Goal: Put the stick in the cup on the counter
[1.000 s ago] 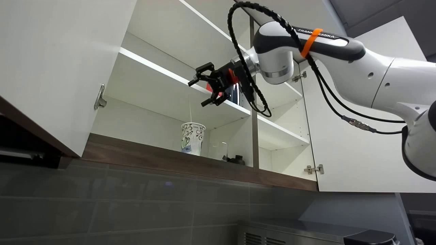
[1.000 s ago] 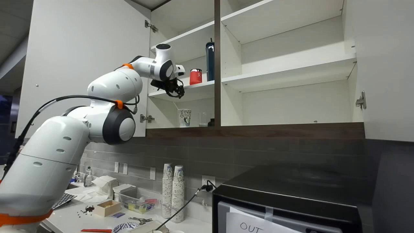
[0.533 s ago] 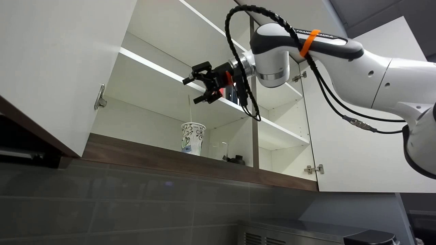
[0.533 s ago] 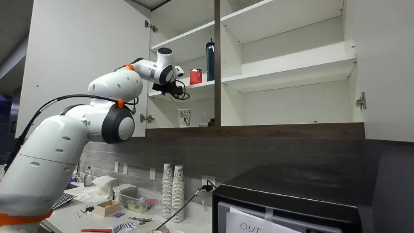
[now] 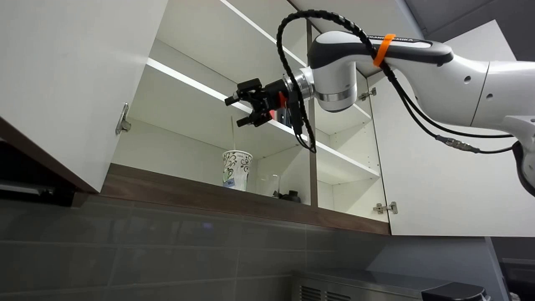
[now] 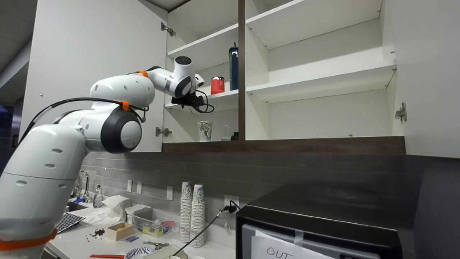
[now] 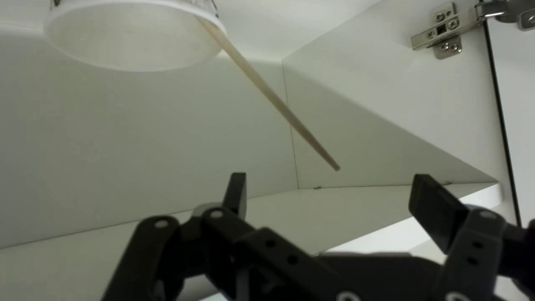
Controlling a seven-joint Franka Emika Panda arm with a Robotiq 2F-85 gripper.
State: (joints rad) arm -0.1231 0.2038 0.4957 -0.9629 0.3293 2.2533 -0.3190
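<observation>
The pincer (image 7: 332,195) was unclenched, its fingers (image 7: 236,194) well apart. In the wrist view, the free end of the stick (image 7: 276,102) showed beyond the gap between them. The stick leaned in the patterned white cup (image 5: 236,169), which stood upright at the bottom of the cabinet (image 5: 188,192), beside a clear glass (image 5: 268,186). The shelf (image 5: 200,87) above carried a red cup (image 6: 217,86) and a dark bottle (image 6: 233,68); below, paper cups (image 6: 198,219) stood stacked on the worktop (image 6: 79,247).

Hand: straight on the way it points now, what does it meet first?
Likely the stick in the paper cup: in the wrist view its free end lines up with the open hand's gap. Depth is unclear, so it could miss.
</observation>
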